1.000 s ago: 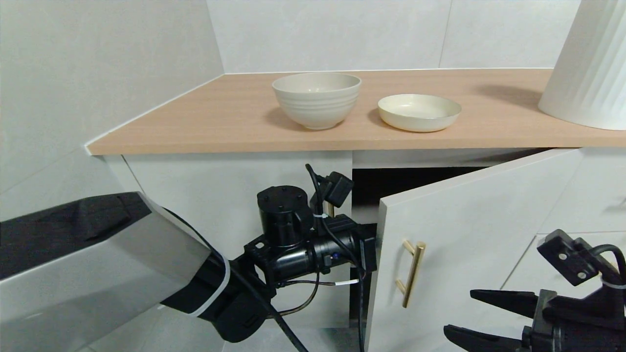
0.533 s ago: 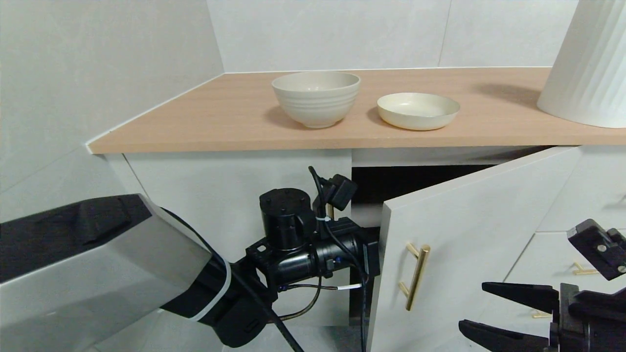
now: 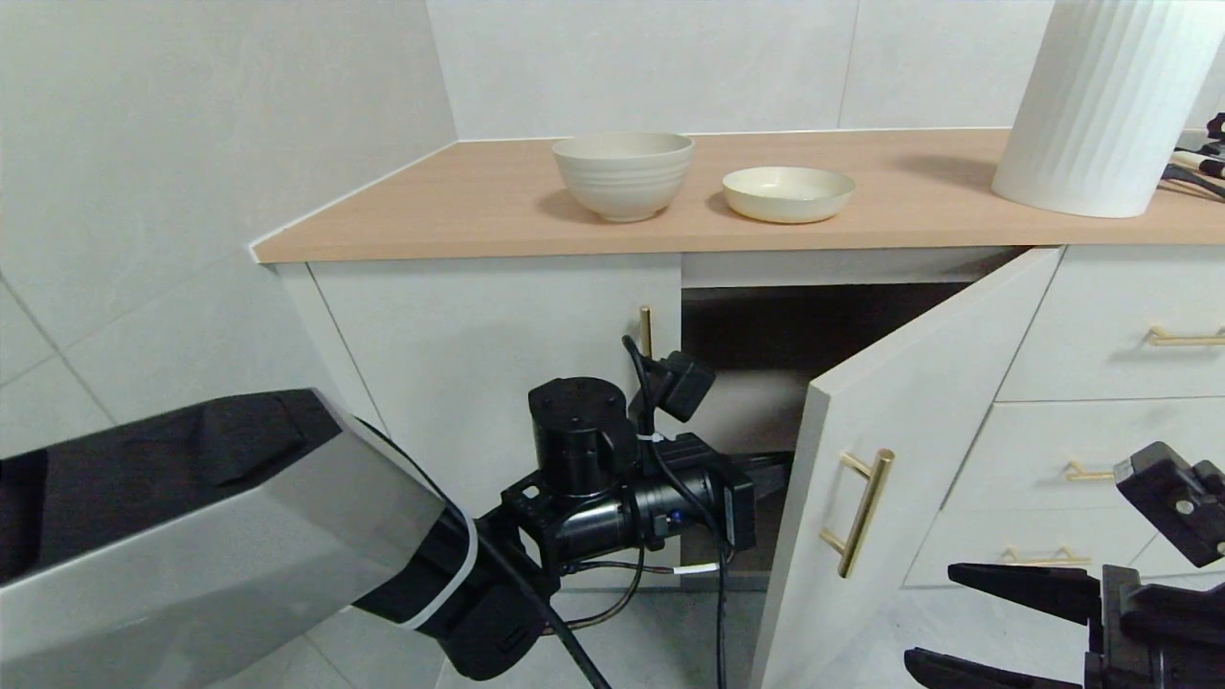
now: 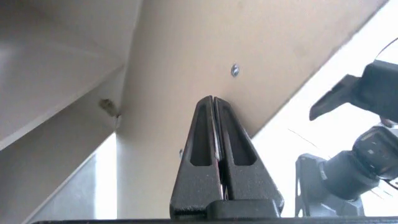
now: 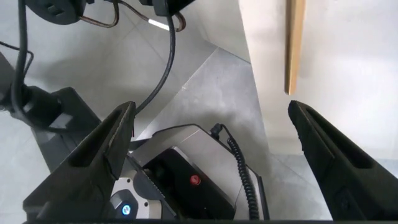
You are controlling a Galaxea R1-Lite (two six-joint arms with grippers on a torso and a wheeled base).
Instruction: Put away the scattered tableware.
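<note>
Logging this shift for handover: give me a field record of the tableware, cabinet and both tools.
Tableware: cream ribbed bowl and shallow cream dish, side by side on the wooden countertop
Cabinet: white door below stands open
Left tool: shut, empty, behind that door
Right tool: open, empty, low on the door's outer side

Wooden countertop (image 3: 459,206) with a ribbed bowl (image 3: 624,174), a shallow dish (image 3: 788,193) and a white fluted container (image 3: 1101,105)

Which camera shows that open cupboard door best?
The head view: the cupboard door shows nearly whole, gold handle included. The right wrist view catches a strip beside the handle; the left wrist view, apparently its inner face.
</note>
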